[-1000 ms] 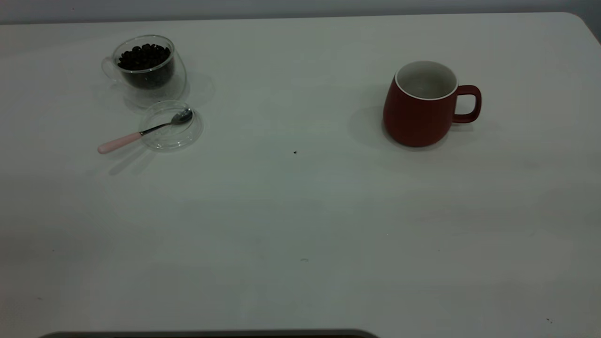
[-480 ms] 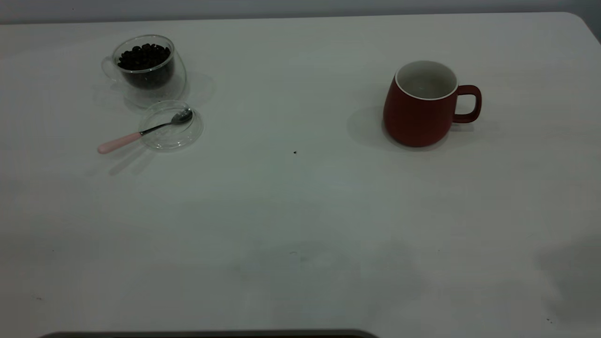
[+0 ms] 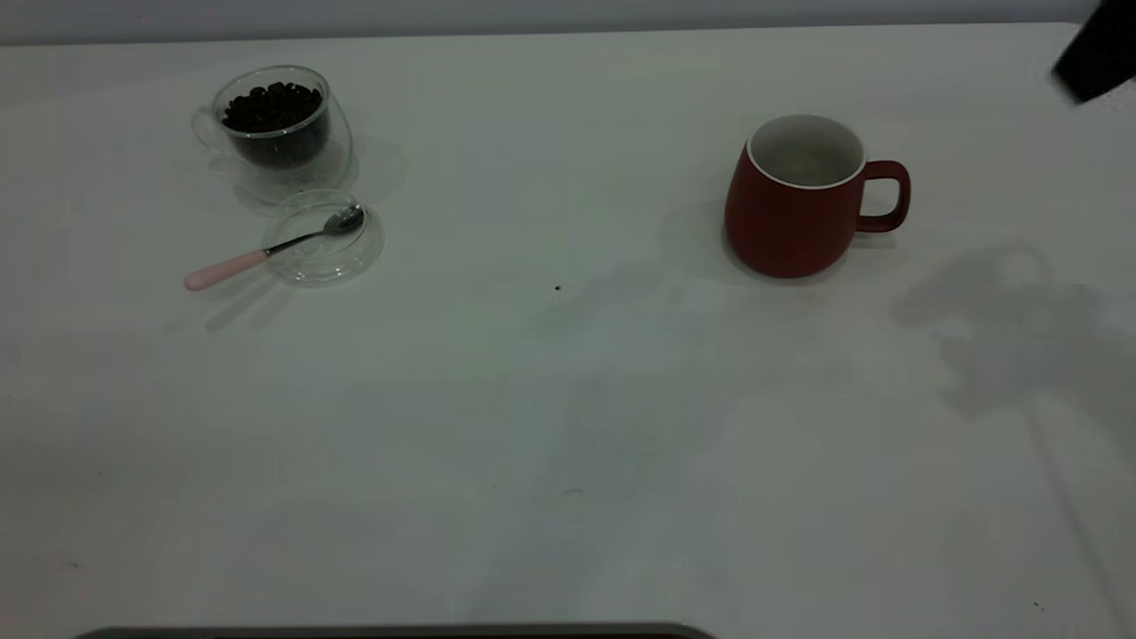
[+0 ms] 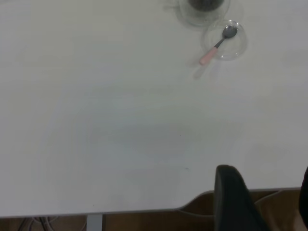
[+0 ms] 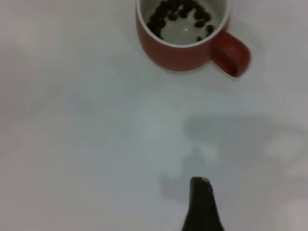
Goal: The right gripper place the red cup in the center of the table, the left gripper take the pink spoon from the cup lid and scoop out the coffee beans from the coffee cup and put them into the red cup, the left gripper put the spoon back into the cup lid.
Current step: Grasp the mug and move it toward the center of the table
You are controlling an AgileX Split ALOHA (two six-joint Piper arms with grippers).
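Note:
The red cup stands upright at the table's right, handle to the right. In the right wrist view the red cup holds several dark coffee beans. The coffee cup with coffee beans stands at the far left. In front of it lies the cup lid. The pink spoon rests with its bowl in the lid and its handle sticking out. My right gripper is open and empty, well short of the red cup, with one finger showing. My left gripper is open over the table's near edge, far from the spoon.
The white table has a tiny dark speck near its middle. A black part of the right arm hangs over the far right corner. Its shadow lies right of the red cup.
A black part of the right arm has come into the exterior view at the top right, and its shadow has spread over the table's right side. The cups, lid and spoon have not moved.

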